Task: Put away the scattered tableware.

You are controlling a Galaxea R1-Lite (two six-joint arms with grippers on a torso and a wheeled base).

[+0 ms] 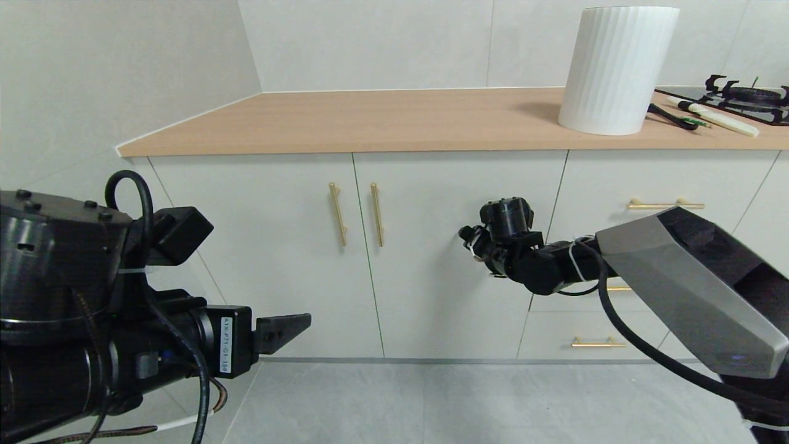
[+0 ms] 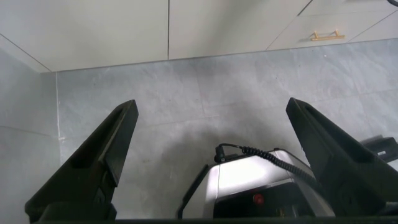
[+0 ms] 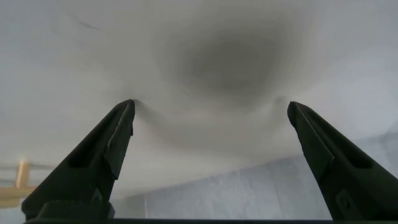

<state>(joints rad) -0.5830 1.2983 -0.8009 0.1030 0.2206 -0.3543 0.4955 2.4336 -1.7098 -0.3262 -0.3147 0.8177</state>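
The cream utensil (image 1: 718, 117) and black utensil (image 1: 672, 116) lie on the bench (image 1: 400, 120) at two o'clock from your right claw (image 1: 474, 246), the nearer one, with their long axes running ten-to-four. It and your left claw (image 1: 290, 330) stand spread and empty.

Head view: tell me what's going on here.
Nothing is being handled. The right pincer is open, close against a white cabinet door under the wooden countertop. The left pincer is open and empty, low over the grey floor. On the countertop, a white ribbed container stands with loose utensils lying beside it, untouched.
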